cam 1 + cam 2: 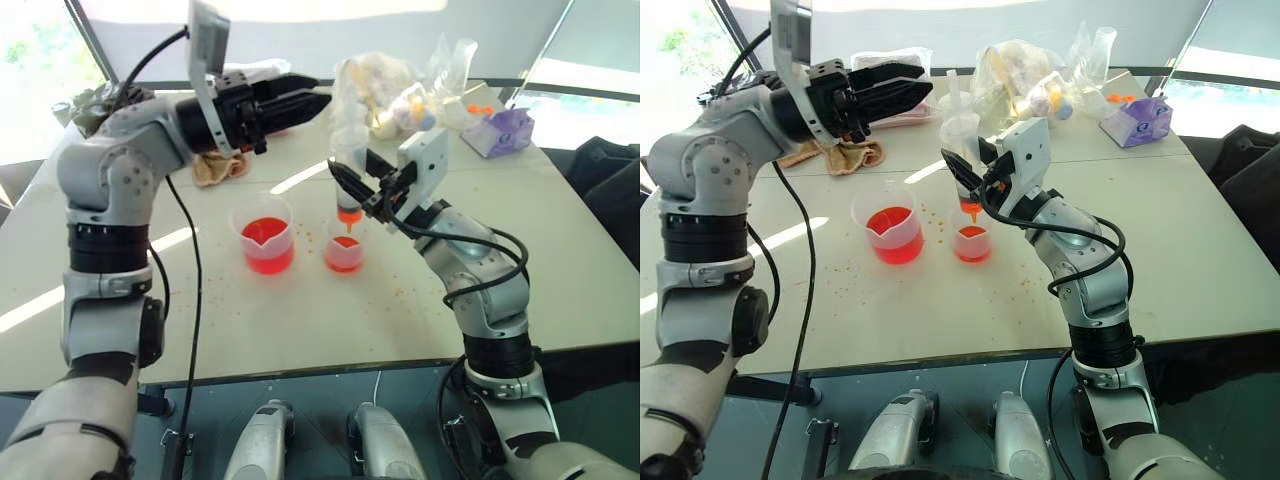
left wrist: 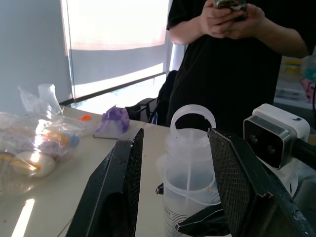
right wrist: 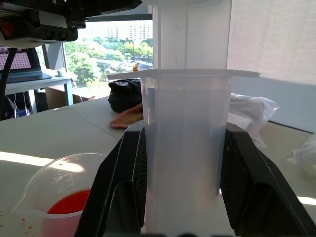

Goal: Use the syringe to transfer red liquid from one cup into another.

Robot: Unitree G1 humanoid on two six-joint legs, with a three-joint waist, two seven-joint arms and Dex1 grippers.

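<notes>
Upright syringe (image 1: pixel 962 150), tip over smaller cup (image 1: pixel 971 241), beside red-filled beaker (image 1: pixel 888 227).

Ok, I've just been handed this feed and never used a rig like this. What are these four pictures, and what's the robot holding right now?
It is a two-armed humanoid robot standing at a white table. Two pictures come from cameras in its head, looking down over both arms; the other two come from cameras on each wrist, looking along that gripper's fingers.

The right gripper is shut on the syringe, held upright with its orange tip over the smaller cup. The left gripper is open, its fingers still short of the plunger's top, holding nothing yet.

The beaker beside the cup holds red liquid; the cup holds some too. Farther back lie plastic bags, a cloth and a purple tissue pack. A person stands beyond the table.
</notes>
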